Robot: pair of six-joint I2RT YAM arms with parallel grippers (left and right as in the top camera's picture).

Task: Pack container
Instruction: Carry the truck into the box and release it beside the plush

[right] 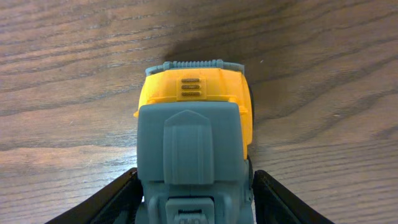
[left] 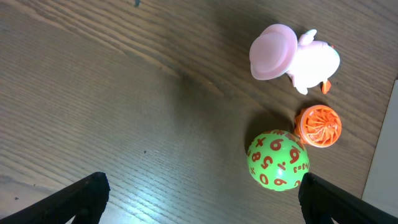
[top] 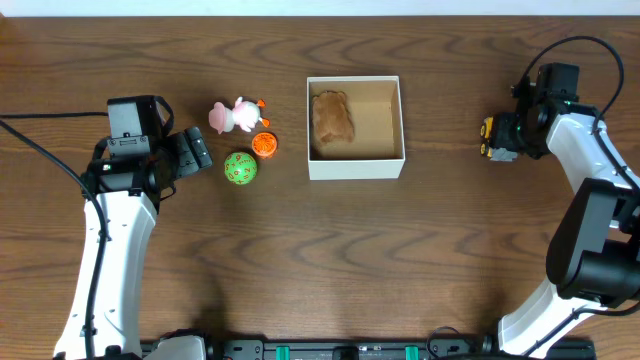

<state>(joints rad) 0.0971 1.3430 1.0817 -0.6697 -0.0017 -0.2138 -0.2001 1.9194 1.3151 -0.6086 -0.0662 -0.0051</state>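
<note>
The container (top: 355,167) is a square white box with a tan inside; a brown furry toy (top: 332,120) lies in its left half. Left of it lie a pink toy (top: 232,115), an orange disc (top: 264,145) and a green numbered ball (top: 240,168). My left gripper (top: 198,152) is open just left of the ball; in the left wrist view (left: 202,186) the ball (left: 278,160) sits by its right finger. My right gripper (top: 497,138) is far right of the box, its fingers (right: 194,186) closing on a yellow and grey toy truck (right: 194,93).
The box's white wall shows at the right edge of the left wrist view (left: 387,155). Bare wood lies between the box and the right arm. The pink toy (left: 295,53) and the orange disc (left: 318,125) lie just beyond the ball.
</note>
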